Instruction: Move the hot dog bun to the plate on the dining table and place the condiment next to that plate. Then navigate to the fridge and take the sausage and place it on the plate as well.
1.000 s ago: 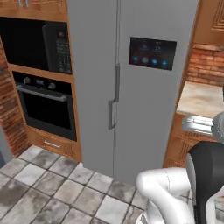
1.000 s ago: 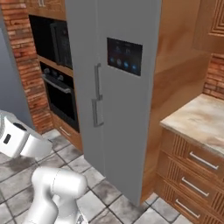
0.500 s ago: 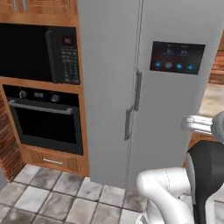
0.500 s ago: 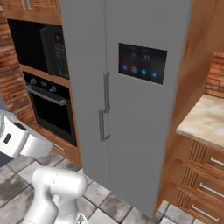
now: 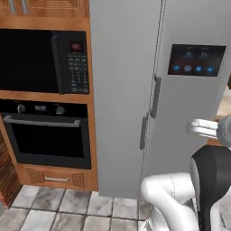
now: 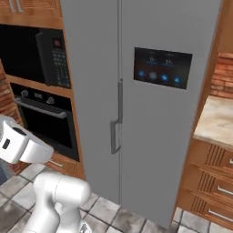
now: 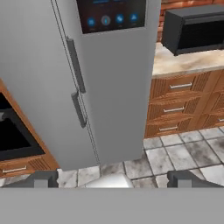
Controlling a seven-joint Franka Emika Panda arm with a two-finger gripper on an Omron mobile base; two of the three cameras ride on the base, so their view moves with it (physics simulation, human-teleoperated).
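The fridge (image 5: 131,90) stands straight ahead, tall, grey and flat-fronted, with both doors closed and a dark touch panel on its right door. Two slim vertical handles (image 6: 119,103) run along the seam between the doors. In the hand view the fridge (image 7: 113,100) lies beyond my gripper (image 7: 113,179), which is open, its two dark fingertips (image 7: 43,179) wide apart with nothing between them. The gripper is well short of the fridge, above the tiled floor. The hot dog bun, plate, dining table, condiment and sausage are out of view.
Left of the fridge, a black microwave (image 5: 45,61) sits over a black oven (image 5: 45,135) in wooden cabinetry. To its right is a marble counter (image 6: 218,120) over wooden drawers, with a black appliance (image 7: 192,28) on it. Grey tiled floor (image 7: 175,153) lies in front.
The whole picture has shifted: the base has moved closer to the fridge, which now looks larger and more head-on. The gripper has stayed open.
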